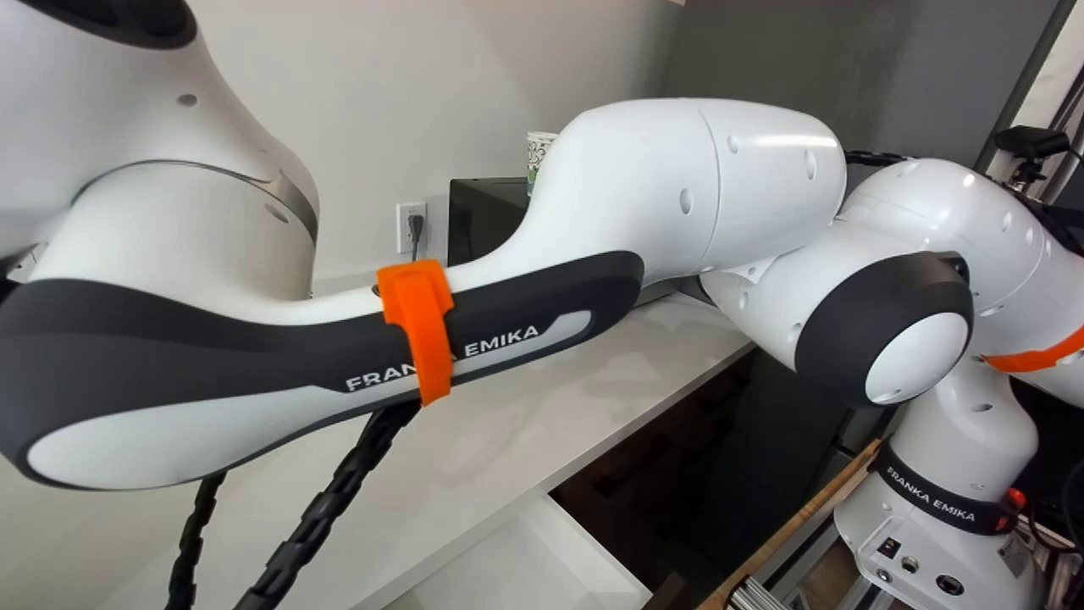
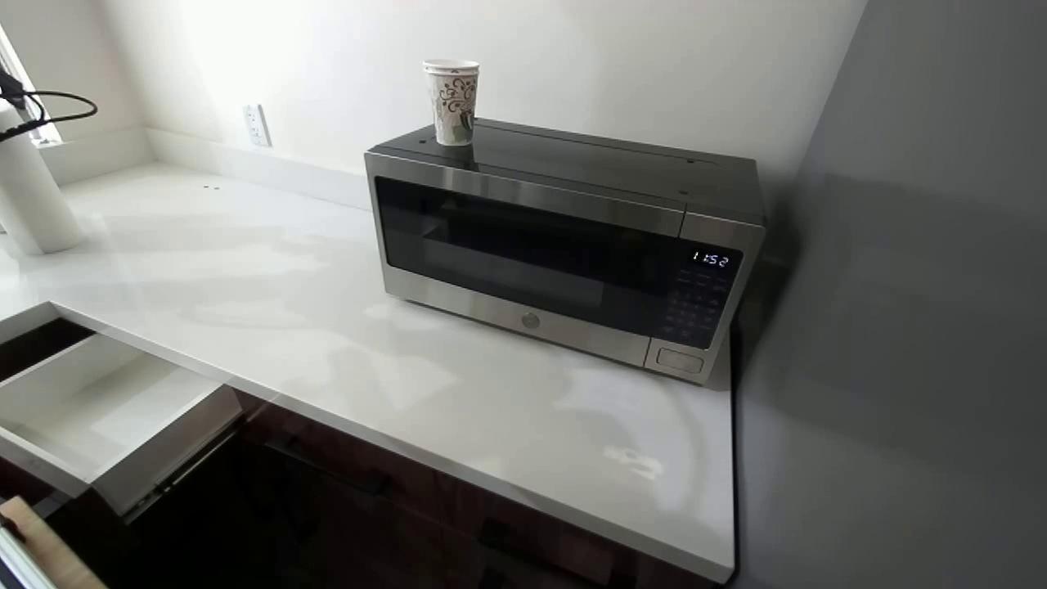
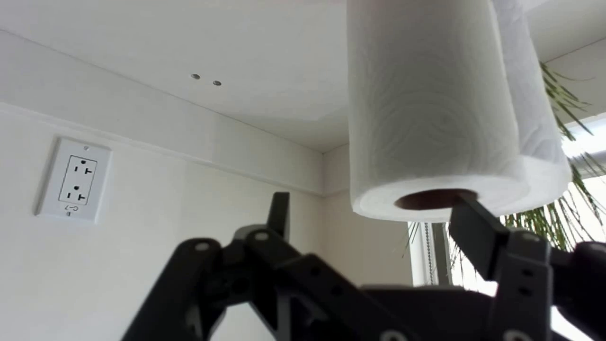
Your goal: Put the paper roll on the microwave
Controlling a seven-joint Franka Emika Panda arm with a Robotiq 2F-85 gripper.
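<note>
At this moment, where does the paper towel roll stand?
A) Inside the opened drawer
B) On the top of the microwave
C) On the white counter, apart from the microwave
C: in an exterior view, the paper towel roll has its base on the white counter at the left edge of the picture, well away from the microwave.

White countertop [image 2: 327,343] beneath microwave [image 2: 564,254] and paper roll [image 2: 34,188]
</note>
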